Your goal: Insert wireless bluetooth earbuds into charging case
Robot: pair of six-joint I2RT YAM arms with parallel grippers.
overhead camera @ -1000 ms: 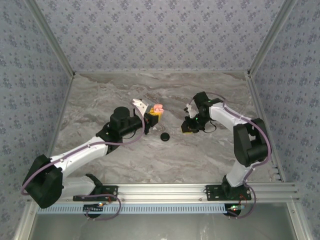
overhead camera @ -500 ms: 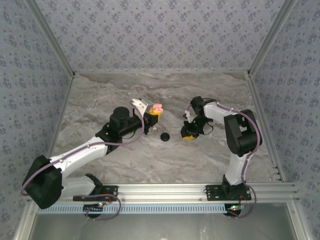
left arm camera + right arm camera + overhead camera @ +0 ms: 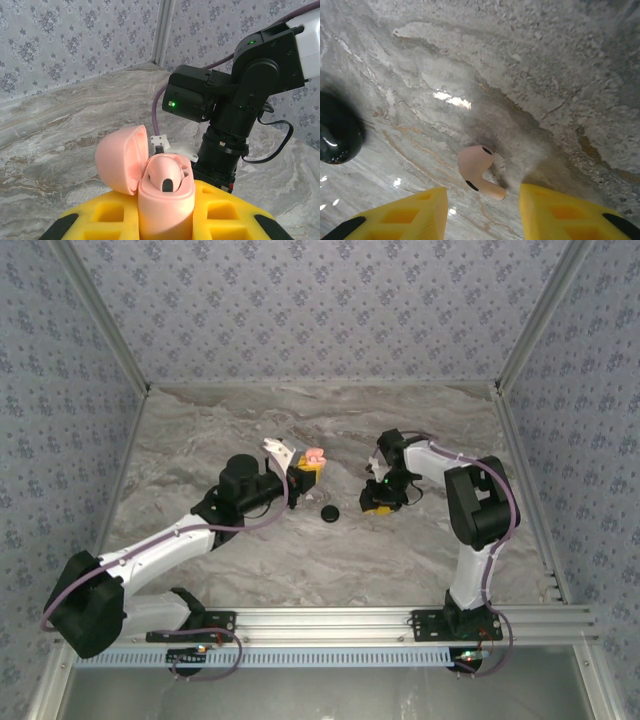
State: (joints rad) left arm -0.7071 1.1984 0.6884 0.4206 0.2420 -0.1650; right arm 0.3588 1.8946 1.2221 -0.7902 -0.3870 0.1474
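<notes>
One earbud (image 3: 479, 170), pale pink with dark tips, lies loose on the marble table (image 3: 545, 60). We see the right gripper (image 3: 482, 210) poised just above it, its yellow fingers (image 3: 410, 212) parted to either side, touching nothing and holding nothing. A second earbud (image 3: 167, 176) already sits in the charging case (image 3: 165, 200), whose lid (image 3: 122, 157) is swung back. The left gripper (image 3: 165, 222) is clamped tight around that case, well apart from the loose bud. A round black piece (image 3: 337, 130) rests on the table off to one side of the right fingers. We judge the pickup to be the risky part. The bud is small, curved and smooth, so an off-centre close could squirt it sideways. It could also pinch the bud at an angle that won't suit the free socket. Pressing it in hard could also twist the case in its grip.
</notes>
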